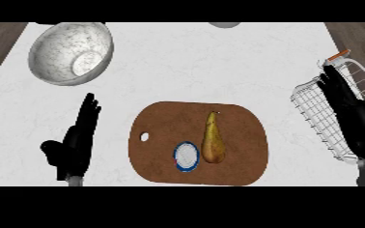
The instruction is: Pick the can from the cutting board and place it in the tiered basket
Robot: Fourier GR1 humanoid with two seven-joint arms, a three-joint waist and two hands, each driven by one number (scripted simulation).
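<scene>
On cutting board (242, 125): can (186, 156) upright just beside pear (212, 140), label unreadable.

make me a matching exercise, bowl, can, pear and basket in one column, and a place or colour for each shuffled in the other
Things:
1. bowl
2. can
3. pear
4. basket

Place or colour:
a. white wire, at the right edge
b. yellow-brown, lying on the board
c. grey speckled, upper left of the counter
d. white top with a blue rim, on the board

Pairs: 1-c, 2-d, 3-b, 4-a
</scene>
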